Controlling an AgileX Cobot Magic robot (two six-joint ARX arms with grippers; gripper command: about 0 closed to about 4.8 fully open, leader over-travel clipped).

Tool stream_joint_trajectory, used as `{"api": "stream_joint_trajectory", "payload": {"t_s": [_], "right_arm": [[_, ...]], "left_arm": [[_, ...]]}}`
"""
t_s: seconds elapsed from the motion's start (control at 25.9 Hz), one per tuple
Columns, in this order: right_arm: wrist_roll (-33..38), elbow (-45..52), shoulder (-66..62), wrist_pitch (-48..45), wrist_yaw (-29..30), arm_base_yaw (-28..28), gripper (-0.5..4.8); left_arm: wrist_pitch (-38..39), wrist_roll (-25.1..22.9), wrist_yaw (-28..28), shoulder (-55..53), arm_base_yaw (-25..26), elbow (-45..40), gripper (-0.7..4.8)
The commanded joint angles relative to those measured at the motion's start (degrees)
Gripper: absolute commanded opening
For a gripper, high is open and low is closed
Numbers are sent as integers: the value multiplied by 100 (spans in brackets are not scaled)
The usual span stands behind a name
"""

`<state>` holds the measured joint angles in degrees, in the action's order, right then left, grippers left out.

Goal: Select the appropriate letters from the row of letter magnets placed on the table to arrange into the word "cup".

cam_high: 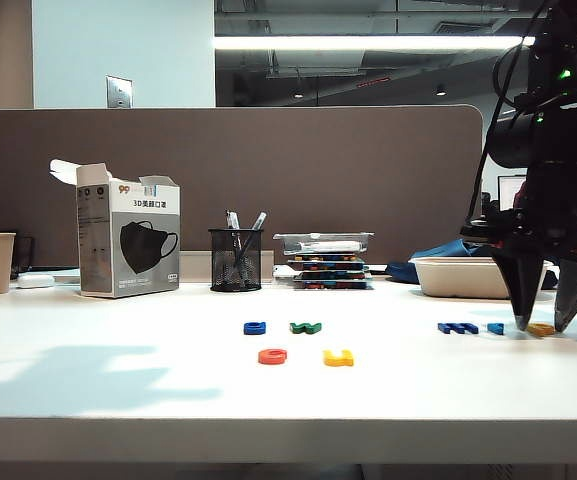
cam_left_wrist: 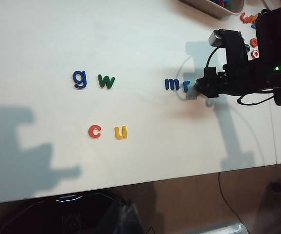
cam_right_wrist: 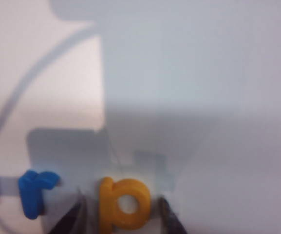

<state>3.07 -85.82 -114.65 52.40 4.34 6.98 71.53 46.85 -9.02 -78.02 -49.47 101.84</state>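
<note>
Currently the right gripper (cam_high: 546, 327) is standing tip-down on the table (cam_high: 118, 390) at the right end of the row, its two dark fingers spread and straddling the yellow "p" (cam_right_wrist: 124, 204); a sliver of white is showing on each side, so the jaws are bracketing the letter, not yet pinching it. The cyan "r" (cam_right_wrist: 35, 191) is lying just beside the outer face of one finger, with the dark blue "m" (cam_left_wrist: 172, 84) next to it. The red-orange "c" (cam_left_wrist: 94, 131) and yellow "u" (cam_left_wrist: 121, 132) are sitting side by side nearer the front edge, apart from the blue "g" (cam_left_wrist: 80, 78) and green "w" (cam_left_wrist: 106, 81) behind them. Bare white surface is lying open right of the "u". The left gripper is shut on nothing.
</note>
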Motion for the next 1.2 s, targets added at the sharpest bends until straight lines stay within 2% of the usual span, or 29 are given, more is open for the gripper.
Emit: {"api": "stream_joint_trajectory", "payload": {"t_s": [0.04, 0.19, 0.31, 0.89, 1.0, 1.2], "right_arm": [[-13, 13, -20, 90, 28, 7, 175], [-13, 13, -20, 96, 28, 7, 174], [-13, 13, -20, 107, 26, 7, 144], [-11, 13, -20, 111, 26, 4, 142], [-11, 13, -20, 111, 28, 4, 112], [-11, 13, -20, 107, 28, 2, 112]], "left_arm": [[-50, 11, 0, 17, -4, 20, -5], [-50, 11, 0, 17, -4, 20, -5], [-50, 11, 0, 17, -4, 20, -5], [-50, 11, 0, 17, -4, 20, -5], [-50, 11, 2, 17, -4, 20, -5], [-50, 11, 0, 17, -4, 20, -5]]}}
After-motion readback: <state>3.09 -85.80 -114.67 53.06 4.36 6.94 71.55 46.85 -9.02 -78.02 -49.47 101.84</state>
